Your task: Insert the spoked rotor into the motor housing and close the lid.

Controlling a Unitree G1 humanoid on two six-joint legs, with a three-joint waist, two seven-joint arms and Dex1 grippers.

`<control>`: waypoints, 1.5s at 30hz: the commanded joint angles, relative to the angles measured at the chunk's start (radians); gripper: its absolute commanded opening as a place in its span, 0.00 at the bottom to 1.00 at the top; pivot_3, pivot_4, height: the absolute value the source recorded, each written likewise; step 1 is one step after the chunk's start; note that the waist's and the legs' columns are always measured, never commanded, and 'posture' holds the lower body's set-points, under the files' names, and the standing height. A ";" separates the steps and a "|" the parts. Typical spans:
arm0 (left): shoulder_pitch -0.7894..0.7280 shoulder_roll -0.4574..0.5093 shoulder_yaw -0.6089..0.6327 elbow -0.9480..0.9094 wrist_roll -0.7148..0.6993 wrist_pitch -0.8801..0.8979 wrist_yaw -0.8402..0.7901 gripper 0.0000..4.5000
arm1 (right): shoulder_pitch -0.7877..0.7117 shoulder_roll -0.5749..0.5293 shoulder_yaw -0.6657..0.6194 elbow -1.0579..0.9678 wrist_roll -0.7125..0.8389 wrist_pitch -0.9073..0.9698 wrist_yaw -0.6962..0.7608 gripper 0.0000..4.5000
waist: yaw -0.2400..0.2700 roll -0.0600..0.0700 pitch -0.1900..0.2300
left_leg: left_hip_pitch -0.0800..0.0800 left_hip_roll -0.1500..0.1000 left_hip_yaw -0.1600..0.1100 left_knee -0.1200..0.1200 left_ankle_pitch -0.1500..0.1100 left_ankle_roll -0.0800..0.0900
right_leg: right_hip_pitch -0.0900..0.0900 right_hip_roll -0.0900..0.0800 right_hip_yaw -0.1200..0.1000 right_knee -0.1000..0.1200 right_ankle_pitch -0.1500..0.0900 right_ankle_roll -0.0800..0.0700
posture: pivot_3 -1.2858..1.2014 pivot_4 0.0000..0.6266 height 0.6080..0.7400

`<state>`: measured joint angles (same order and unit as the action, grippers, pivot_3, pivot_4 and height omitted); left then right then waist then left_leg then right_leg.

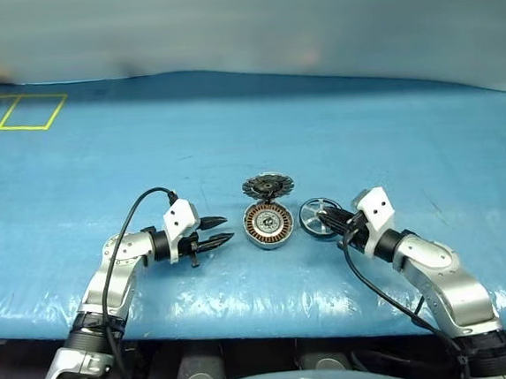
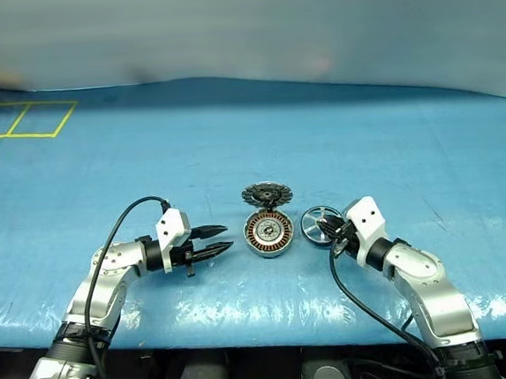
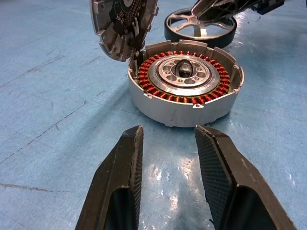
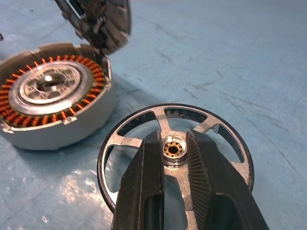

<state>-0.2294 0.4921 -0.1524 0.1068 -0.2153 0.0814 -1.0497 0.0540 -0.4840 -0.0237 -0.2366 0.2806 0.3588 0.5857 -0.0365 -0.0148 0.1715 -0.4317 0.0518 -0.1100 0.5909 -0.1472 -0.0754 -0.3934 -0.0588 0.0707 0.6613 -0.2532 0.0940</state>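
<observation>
1. Right gripper (image 4: 173, 158): fingers slightly open at the centre hub of the rotor (image 4: 175, 152), one finger on each side of the hub, over the spokes.
2. Rotor: flat wheel with a dark rim and silver spokes. It sits just beside the housing (image 1: 266, 225), on the robot's right of it, apart from the housing wall.
3. Left gripper (image 1: 218, 231): fingers apart, nothing between them. It hovers near the housing on the robot's left, pointed toward it without touching.
4. Housing: round grey puck resting on the blue sheet (image 1: 230, 129), open at the top. A ring of copper windings surrounds a silver centre.
5. Lid (image 1: 268, 186): hinged at the far rim of the housing, standing tilted open. Its dark toothed inner face is turned toward the robot.
6. Sheet: yellow lines (image 1: 16, 113) mark rectangles at the far left corner.
</observation>
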 commanded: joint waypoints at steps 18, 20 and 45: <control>-0.019 -0.003 -0.008 0.000 -0.004 -0.016 -0.002 0.40 | -0.012 0.039 0.018 -0.147 0.151 0.019 0.082 0.46 | -0.001 0.000 0.000 | 0.000 0.000 0.000 0.000 0.000 0.000 | 0.000 0.000 0.000 0.000 0.000 0.000 | 0.52 0.24 1.00; -0.018 -0.004 -0.008 0.000 -0.003 -0.017 0.000 0.40 | -0.022 0.035 0.072 -0.132 0.112 0.032 0.072 0.46 | -0.002 0.000 0.000 | 0.000 0.000 0.000 0.000 0.000 0.000 | 0.000 0.000 0.000 0.000 0.000 0.000 | 0.52 0.24 1.00; 0.007 0.000 -0.006 -0.009 0.003 -0.029 0.024 0.40 | -0.130 0.126 0.216 -0.010 -0.008 -0.022 0.065 0.01 | -0.002 0.000 0.000 | 0.000 0.000 0.000 0.000 0.000 0.000 | 0.000 0.000 0.000 0.000 0.000 0.000 | 0.52 0.24 1.00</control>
<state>-0.2254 0.4921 -0.1650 0.1153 -0.2080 0.0720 -1.0266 -0.0587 -0.3665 0.1907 -0.2360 0.2763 0.3681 0.6510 -0.0382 -0.0148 0.1715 -0.4316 0.0518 -0.1099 0.5905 -0.1472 -0.0755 -0.3937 -0.0588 0.0707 0.6612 -0.2532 0.0941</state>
